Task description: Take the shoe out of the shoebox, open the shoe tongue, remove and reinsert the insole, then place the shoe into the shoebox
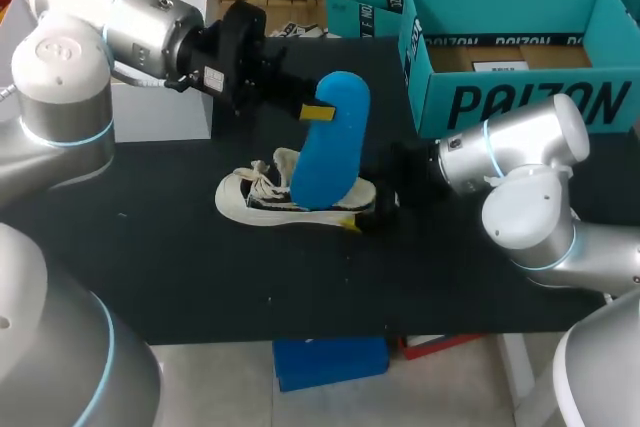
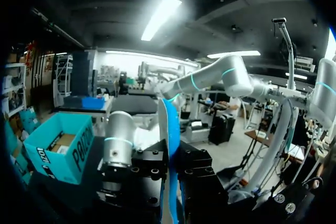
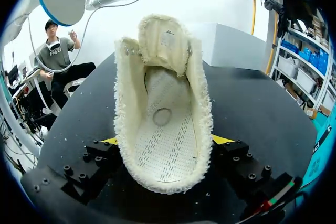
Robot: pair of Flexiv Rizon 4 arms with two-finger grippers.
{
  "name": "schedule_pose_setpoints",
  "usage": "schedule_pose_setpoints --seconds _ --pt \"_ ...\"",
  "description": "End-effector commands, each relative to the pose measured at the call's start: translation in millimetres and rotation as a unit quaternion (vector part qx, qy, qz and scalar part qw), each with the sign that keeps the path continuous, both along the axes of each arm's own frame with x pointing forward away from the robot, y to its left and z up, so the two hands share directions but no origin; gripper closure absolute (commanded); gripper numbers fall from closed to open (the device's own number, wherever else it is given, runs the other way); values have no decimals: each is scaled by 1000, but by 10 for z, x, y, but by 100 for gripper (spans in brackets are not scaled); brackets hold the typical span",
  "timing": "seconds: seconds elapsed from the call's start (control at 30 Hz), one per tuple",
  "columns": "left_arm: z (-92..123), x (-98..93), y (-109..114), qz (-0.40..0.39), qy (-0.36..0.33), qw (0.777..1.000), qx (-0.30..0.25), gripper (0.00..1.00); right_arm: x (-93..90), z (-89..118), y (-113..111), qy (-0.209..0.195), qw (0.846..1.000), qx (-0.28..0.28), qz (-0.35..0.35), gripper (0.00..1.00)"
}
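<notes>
Black table (image 1: 200, 277) under everything. Left arm (image 1: 110, 17) in from the far left and right arm (image 1: 520, 167) in from the right, both ending near the middle.

Open teal shoebox (image 1: 520, 97) at the far right corner of the table, brown cardboard floor showing inside, well apart from the shoe. White block (image 1: 160, 112) at the far left, just behind the left arm.

White canvas shoe (image 1: 265, 197) flat on its sole mid-table, toe toward the left side, heel toward the right arm, laces loose. From the right wrist: tongue (image 3: 165, 38) lifted upright, pale footbed exposed with rows of dashes and 1 round mark.

Blue insole (image 1: 328, 152) held on end above the shoe, tilted slightly, lower end down at the shoe's opening; contact there not discernible.

Left gripper (image 1: 322, 112) high on the insole, its 2 fingers pinching the thin blue edge between them, seen edge-on from the left wrist. Right gripper (image 3: 167, 140) at the heel, its 2 yellow-tipped fingers (image 3: 110, 141) spread wide and pressed against opposite sides of the shoe.
</notes>
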State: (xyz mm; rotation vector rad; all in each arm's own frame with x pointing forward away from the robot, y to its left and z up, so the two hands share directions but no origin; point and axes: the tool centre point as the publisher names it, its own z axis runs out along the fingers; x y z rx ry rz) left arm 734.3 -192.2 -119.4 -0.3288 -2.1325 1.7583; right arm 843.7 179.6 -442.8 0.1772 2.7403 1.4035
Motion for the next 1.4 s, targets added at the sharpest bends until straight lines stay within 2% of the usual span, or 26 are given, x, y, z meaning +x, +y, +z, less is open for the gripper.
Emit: schedule_pose_setpoints --seconds 0.03,0.27,0.3,0.4,0.43,0.47,0.53,0.57,0.63,0.67,0.9,1.4 --pt "-4 9 -11 0 -1 1000 0 100 3 -27 -3 0 1000 0 0 100" --pt "-4 9 -11 0 -1 1000 0 100 3 -27 -3 0 1000 0 0 100" --pt "26 37 27 7 21 1000 -16 100 3 -27 -3 0 1000 0 0 100" --pt "152 94 69 19 102 994 -46 100 3 -27 -3 0 1000 0 0 100" --pt "196 111 78 22 110 993 -36 100 3 -27 -3 0 1000 0 0 100" --pt "244 119 77 8 154 987 -47 100 3 -27 -3 0 1000 0 0 100" --pt "356 125 100 17 141 989 -43 100 3 -27 -3 0 1000 0 0 100" --pt "421 113 111 9 171 983 -58 100 3 -27 -3 0 1000 0 0 100" --pt "527 87 129 16 164 985 -58 100 3 -27 -3 0 1000 0 0 100" --pt "586 76 137 16 183 981 -63 100 3 -27 -3 0 1000 0 0 100" --pt "856 39 197 47 169 982 -65 100 3 -27 -3 0 1000 0 0 100" --pt "1120 5 284 87 150 981 -82 100 3 -27 -3 0 1000 0 0 100"
